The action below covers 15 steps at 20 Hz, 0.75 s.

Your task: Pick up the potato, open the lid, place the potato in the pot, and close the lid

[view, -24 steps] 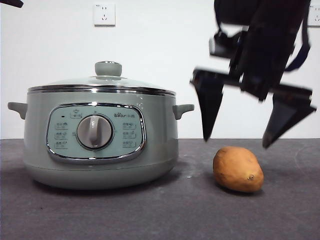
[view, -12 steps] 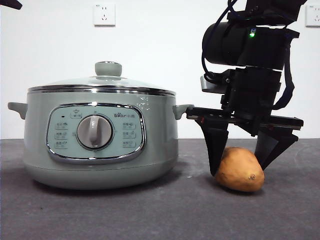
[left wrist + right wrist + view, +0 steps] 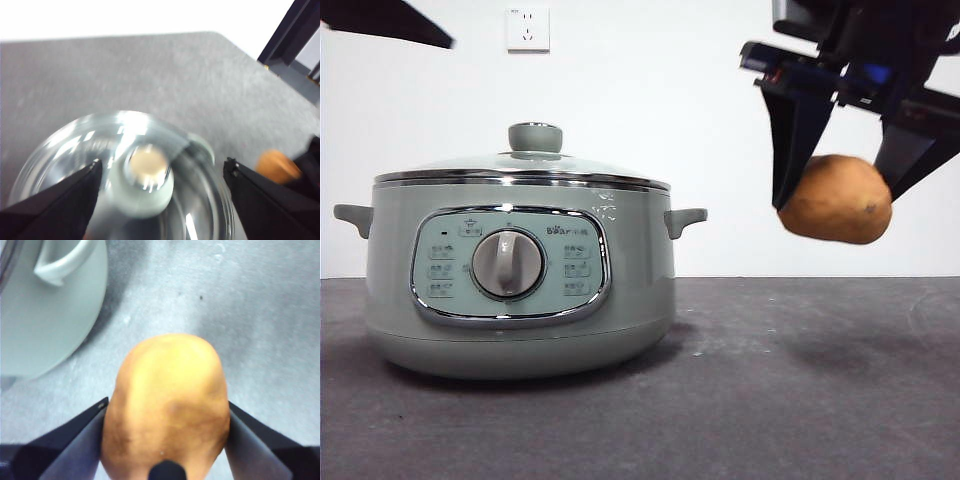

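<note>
The pot (image 3: 520, 275) is sitting on the bench (image 3: 770, 400), its lid (image 3: 525, 165) closed. The right pincer (image 3: 835, 195) is gripping the potato (image 3: 837, 199) in the air, beside the pot: step 1 looks done. Above the lid, the left pincer (image 3: 162, 175) is hanging wide; next it needs to close on the knob (image 3: 146, 175).

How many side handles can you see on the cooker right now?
2. One handle sticks out on the pot's side away from the potato; the other handle is on the side toward the potato, which the right end effector holds in the air.
</note>
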Tool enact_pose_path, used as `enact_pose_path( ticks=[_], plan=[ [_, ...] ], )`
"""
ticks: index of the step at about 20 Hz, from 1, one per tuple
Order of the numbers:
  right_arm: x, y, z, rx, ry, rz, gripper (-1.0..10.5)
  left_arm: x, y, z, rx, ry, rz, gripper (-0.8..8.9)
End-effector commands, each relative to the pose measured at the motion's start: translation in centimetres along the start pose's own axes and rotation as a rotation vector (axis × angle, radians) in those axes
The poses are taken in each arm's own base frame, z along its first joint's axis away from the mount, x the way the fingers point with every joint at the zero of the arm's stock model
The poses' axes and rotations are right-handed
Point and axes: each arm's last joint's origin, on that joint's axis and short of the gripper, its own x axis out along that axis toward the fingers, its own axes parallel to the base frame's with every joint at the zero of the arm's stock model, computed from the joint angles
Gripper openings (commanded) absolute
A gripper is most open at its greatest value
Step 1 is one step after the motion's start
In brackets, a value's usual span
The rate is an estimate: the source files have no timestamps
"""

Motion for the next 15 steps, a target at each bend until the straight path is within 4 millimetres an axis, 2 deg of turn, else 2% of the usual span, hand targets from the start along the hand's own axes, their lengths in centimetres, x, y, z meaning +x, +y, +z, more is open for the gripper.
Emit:
enact_pose_path(
  ticks=[1,4,7,11,15],
  plan=[
    [-0.6,-0.2,-0.1,-0.008,-0.013,-0.020,0.0,1.7,-0.4,-0.1,-0.001,0.007,0.005,4.09],
    [-0.9,-0.3,-0.3,-0.009,-0.006,-0.032,0.0,4.6,-0.7,-0.9,0.009,0.054,0.036,4.09],
    [-0.9,-0.3,-0.5,-0.010,0.006,-0.035,0.0,6.6,-0.8,-1.2,0.017,0.090,0.081,4.09],
    [-0.9,-0.3,-0.5,-0.010,0.007,-0.036,0.0,8.5,-0.2,-2.1,0.039,0.140,0.149,4.09],
    [-0.9,-0.3,-0.5,-0.009,0.007,-0.036,0.0,9.5,0.2,-2.9,0.030,0.189,0.157,4.07]
  ],
)
